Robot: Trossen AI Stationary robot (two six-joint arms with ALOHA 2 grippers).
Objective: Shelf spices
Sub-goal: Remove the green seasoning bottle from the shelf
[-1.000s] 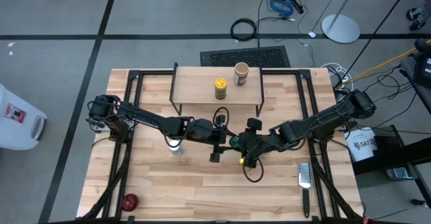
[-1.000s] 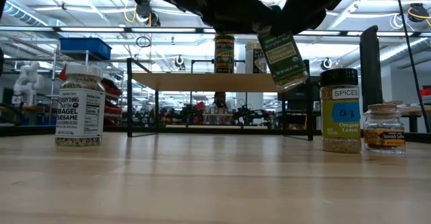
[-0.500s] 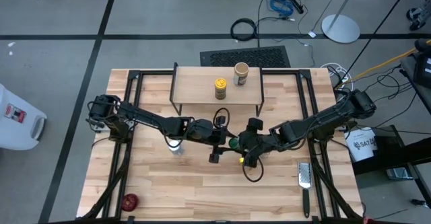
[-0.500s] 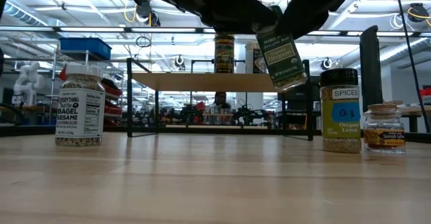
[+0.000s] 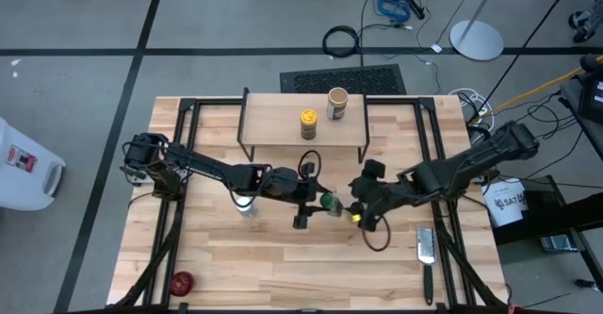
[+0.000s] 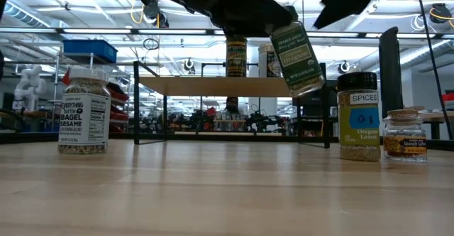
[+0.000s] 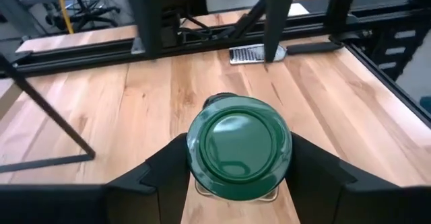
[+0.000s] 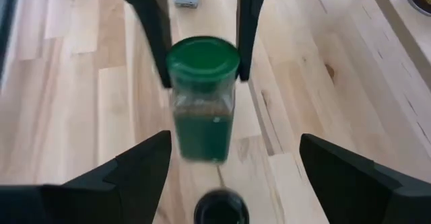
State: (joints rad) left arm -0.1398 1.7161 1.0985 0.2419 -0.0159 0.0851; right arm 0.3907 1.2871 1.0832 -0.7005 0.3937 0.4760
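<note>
A green-lidded spice jar [image 5: 328,202] hangs over the middle of the table, in front of the shelf [image 5: 283,135], with my left gripper [image 7: 239,173] shut on it. In the low view the jar [image 6: 294,59] is tilted, its bottom toward the right. My right gripper [image 8: 229,173] stands open just right of the jar, and the jar [image 8: 202,109] shows beyond its fingertips. A yellow jar [image 5: 308,120] and a tan jar [image 5: 337,100] stand on the shelf's plank. A white-capped jar [image 5: 247,204] stands on the table under my left arm. My left gripper pinches the jar at its green lid [image 7: 199,150], one finger [image 8: 156,29] on each side of the lid. The fingers come from the table's left, slanting down. The jar is lifted clear of the table and tilts, lid toward the gripper and glass body hanging away from it.
A dark-lidded jar [image 6: 358,115] and a small cork-topped jar [image 6: 405,133] stand on the table at the right. A metal grater [image 5: 426,246] lies near the right front corner, and a red round object [image 5: 181,281] at the left front.
My right gripper has opened, let go of the green-lidded jar and drawn back toward the table's right edge, rising a little. The jar stays in my left gripper, in about the same place and tilt.
</note>
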